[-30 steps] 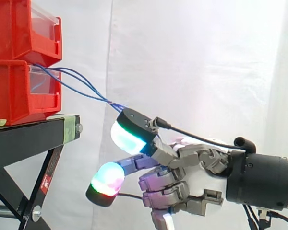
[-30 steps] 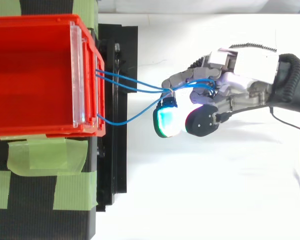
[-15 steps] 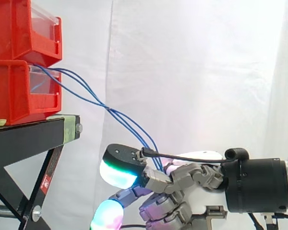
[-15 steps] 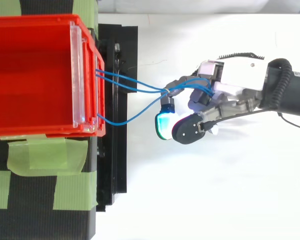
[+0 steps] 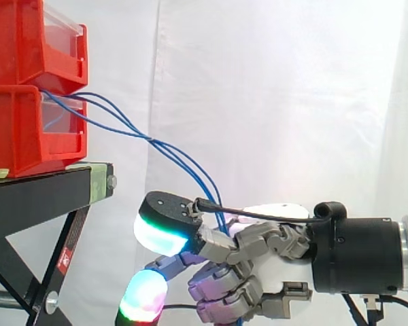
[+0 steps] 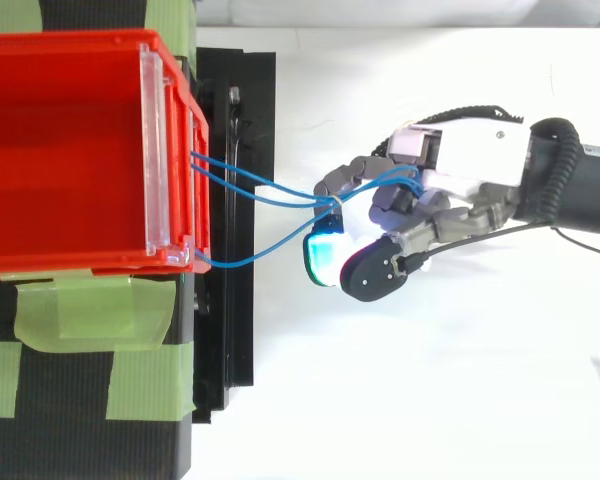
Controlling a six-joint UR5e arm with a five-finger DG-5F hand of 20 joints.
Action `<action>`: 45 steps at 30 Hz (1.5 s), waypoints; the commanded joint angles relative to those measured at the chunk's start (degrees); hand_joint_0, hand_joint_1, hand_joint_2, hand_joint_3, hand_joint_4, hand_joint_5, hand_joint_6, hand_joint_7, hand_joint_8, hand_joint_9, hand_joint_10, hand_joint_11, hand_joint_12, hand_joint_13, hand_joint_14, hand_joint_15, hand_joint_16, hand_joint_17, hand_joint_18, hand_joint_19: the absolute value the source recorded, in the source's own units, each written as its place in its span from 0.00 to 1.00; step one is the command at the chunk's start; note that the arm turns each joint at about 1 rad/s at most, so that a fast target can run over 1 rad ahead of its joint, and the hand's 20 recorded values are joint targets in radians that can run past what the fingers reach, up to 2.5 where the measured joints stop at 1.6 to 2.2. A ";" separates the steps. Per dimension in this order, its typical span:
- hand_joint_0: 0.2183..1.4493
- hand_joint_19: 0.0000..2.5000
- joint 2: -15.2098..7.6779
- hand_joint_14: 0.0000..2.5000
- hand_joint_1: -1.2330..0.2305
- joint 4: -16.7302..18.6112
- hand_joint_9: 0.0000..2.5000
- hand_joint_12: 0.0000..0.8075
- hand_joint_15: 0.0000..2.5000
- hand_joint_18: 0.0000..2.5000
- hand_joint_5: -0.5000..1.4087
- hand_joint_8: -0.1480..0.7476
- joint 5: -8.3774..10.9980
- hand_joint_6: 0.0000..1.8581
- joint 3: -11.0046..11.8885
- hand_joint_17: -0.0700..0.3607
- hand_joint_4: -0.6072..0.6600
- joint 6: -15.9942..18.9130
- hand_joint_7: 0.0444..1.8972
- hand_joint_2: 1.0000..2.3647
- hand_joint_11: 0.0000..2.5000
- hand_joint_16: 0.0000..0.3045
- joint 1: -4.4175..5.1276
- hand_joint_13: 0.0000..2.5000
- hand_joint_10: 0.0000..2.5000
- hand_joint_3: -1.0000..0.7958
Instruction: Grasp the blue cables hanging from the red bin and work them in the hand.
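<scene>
Blue cables [image 5: 151, 140]: thin, glossy strands. In the side view they leave the gap between the two stacked bins at the upper left, spread in shallow arcs, and draw together a little left of centre. From there they run as a tight bundle down and right into the hand [image 5: 279, 272] at the lower middle of the frame.

From above, two strands come off the bin's front edge close together and a third comes off its lower corner. All of them meet just left of the hand [image 6: 460, 150] at centre right. The fingers are curled in around the bundle, and loops of blue thread between them, so the hand has the cables closed in its grasp. One fingertip pad [image 5: 162, 234] glows white and green just below the bundle. Another [image 5: 144, 297], glowing magenta, red and green, hangs near the bottom edge.

The lower red bin [image 5: 20, 129] sits under the upper red bin [image 5: 34, 41] on the black stand [image 5: 34, 197] at the left edge. Strips of green tape [image 6: 90, 310] lie on the stand in the lower left of the top view. A white curtain [image 5: 279, 88] hangs behind everything.
</scene>
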 commanded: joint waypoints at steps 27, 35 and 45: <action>0.42 0.24 0.00 1.00 0.47 -0.90 0.74 0.91 0.81 1.00 0.26 0.88 0.71 0.39 2.20 0.54 0.72 -0.47 0.58 0.00 1.00 0.71 0.50 0.84 1.00 0.00; 0.43 0.25 0.00 1.00 0.47 -1.78 0.73 0.91 0.81 1.00 0.26 0.88 0.62 0.39 2.20 0.54 0.72 -0.47 0.58 0.00 1.00 0.72 0.50 0.84 1.00 0.00; 0.43 0.24 0.00 1.00 0.47 -1.78 0.73 0.90 0.81 1.00 0.26 0.88 0.44 0.38 2.29 0.53 0.72 -0.47 0.59 0.00 1.00 0.70 0.50 0.84 1.00 0.00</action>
